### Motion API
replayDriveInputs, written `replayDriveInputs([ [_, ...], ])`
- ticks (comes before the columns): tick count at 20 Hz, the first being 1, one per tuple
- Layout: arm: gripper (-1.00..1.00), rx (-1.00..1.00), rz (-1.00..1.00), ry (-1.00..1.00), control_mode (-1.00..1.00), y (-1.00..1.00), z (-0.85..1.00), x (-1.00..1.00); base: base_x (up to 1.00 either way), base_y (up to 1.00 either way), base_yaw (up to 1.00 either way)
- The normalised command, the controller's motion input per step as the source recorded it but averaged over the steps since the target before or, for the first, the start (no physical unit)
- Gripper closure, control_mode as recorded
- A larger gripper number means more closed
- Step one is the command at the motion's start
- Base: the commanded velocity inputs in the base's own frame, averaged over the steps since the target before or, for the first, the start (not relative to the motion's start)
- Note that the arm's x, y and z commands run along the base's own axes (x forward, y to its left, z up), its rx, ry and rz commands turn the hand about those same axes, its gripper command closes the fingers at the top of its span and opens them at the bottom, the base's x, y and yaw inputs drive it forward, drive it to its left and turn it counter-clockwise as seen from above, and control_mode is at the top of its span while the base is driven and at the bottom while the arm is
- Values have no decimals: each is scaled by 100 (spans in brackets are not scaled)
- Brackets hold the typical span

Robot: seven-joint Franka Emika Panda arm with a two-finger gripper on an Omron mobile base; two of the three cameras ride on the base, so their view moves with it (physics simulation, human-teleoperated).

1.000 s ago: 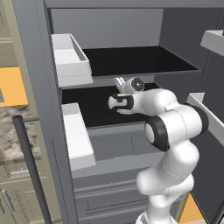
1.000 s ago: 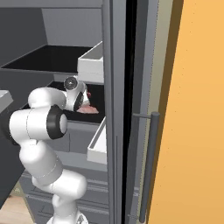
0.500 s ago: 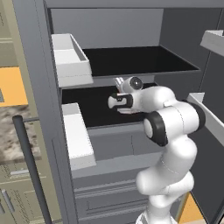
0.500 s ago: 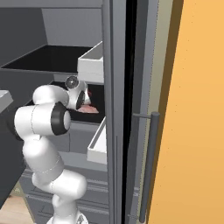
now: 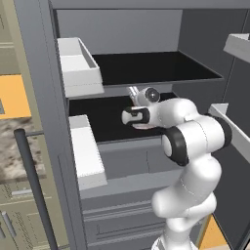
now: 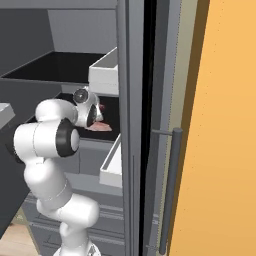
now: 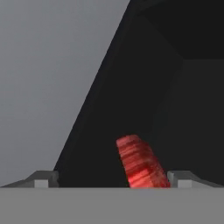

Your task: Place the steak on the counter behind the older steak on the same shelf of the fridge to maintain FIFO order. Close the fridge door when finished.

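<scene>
Gripper (image 7: 111,179) wide open, holding nothing; steak (image 7: 140,162) sits at 6 o'clock. I'd back straight out, avoiding the older steak (image 6: 100,127).

White arm bent at the elbow, forearm level, end effector (image 7: 111,180) with jaws wide apart.

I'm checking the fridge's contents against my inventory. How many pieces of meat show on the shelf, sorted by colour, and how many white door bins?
Bright red steak: 1
Pale pink older steak: 1
White door bins: 4
Total: 6
</scene>
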Motion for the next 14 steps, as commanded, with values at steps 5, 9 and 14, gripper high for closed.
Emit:
replayDriveInputs([
  [5, -100, 0, -6, -1, -100, -30, 19, -68, 0, 0, 0],
  [9, -100, 0, -4, 0, -100, -31, 47, -18, 0, 0, 0],
  [14, -100, -1, 0, 0, -100, -12, 44, -9, 0, 0, 0],
])
